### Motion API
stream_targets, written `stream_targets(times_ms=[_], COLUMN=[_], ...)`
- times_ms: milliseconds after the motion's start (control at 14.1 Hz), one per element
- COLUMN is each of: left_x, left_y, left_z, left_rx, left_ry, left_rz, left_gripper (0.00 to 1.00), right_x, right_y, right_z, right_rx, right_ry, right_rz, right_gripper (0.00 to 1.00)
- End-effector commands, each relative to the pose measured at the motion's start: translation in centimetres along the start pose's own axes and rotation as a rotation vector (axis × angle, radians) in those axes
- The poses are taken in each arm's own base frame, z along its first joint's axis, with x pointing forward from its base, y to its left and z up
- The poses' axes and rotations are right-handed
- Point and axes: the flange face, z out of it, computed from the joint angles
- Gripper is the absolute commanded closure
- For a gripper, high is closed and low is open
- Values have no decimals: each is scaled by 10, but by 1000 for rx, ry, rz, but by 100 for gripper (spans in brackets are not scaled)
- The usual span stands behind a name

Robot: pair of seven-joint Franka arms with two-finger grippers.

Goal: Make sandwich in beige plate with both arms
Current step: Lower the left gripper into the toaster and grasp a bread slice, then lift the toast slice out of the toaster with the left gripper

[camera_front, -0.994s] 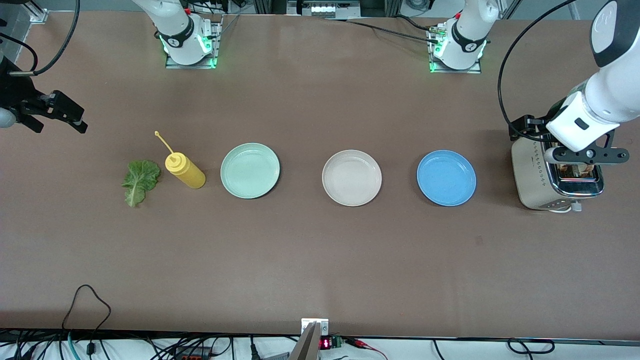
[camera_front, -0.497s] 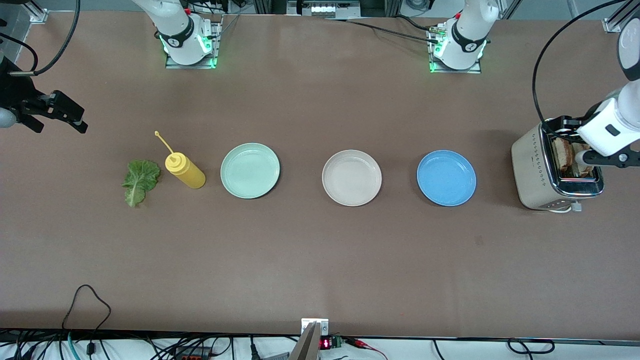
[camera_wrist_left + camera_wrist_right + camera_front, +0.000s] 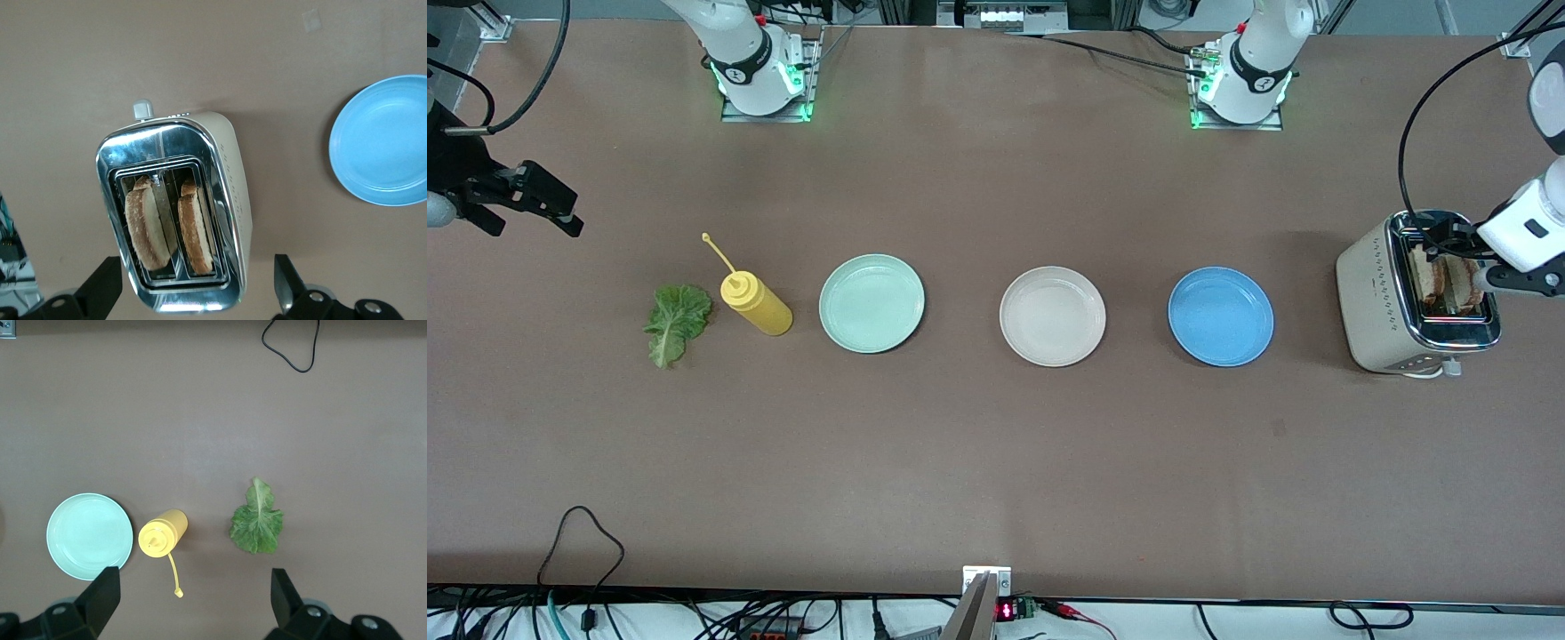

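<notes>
I see the beige plate [image 3: 1052, 316] sitting bare in the middle of the table [image 3: 996, 462], in a row between the mint-green plate [image 3: 871, 303] and the blue plate [image 3: 1220, 316]. The three plates do not touch, and I see brown table between them.

The two bread slices [image 3: 167, 227] stand upright in the slots of a cream and silver toaster [image 3: 1414, 302] at the left arm's end of the table, past the blue plate. The toaster sits close to that end's edge. I cannot read any name or writing on it.

The lettuce leaf [image 3: 676, 321] lies flat at the right arm's end, just beside a yellow squeeze bottle [image 3: 754, 302]. The bottle stands between the leaf and the mint-green plate, with its thin cap strap sticking out.

My left gripper [image 3: 200, 293] hangs over the toaster, fingers wide apart and holding nothing. My right gripper [image 3: 190, 603] waits up in the air over the right arm's end of the table, fingers spread wide and holding nothing.

The table has lots of open room nearer the front camera. Cables [image 3: 578, 542] lie along that edge
</notes>
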Motion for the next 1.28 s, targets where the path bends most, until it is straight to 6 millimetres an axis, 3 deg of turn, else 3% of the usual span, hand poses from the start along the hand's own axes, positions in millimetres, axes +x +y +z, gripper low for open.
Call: stream_targets(times_ms=[0, 355, 639, 710, 781, 852, 994, 1207], left_x=[-20, -34, -37, -37, -38, -39, -42, -45], left_y=[-1, -12, -10, -10, -10, -8, -13, -14], left_z=[22, 76, 92, 93, 95, 104, 112, 114], left_rx=[21, 33, 21, 21, 16, 5, -4, -13], left_ry=[58, 152, 138, 135, 122, 94, 70, 46], left_rz=[40, 18, 9, 9, 14, 15, 4, 0], left_gripper=[0, 0, 9, 17, 37, 49, 61, 92], right_x=[-4, -4, -4, -4, -4, -4, -4, -4], right_y=[-2, -2, -2, -2, -2, -2, -2, -2], right_z=[-4, -3, -3, -3, -3, -3, -3, -3], right_rx=[4, 4, 4, 4, 4, 4, 4, 4], right_ry=[9, 7, 7, 7, 7, 7, 7, 7], right_rz=[-17, -17, -17, -17, -17, -17, -17, -17], right_gripper=[0, 0, 0, 0, 0, 0, 0, 0])
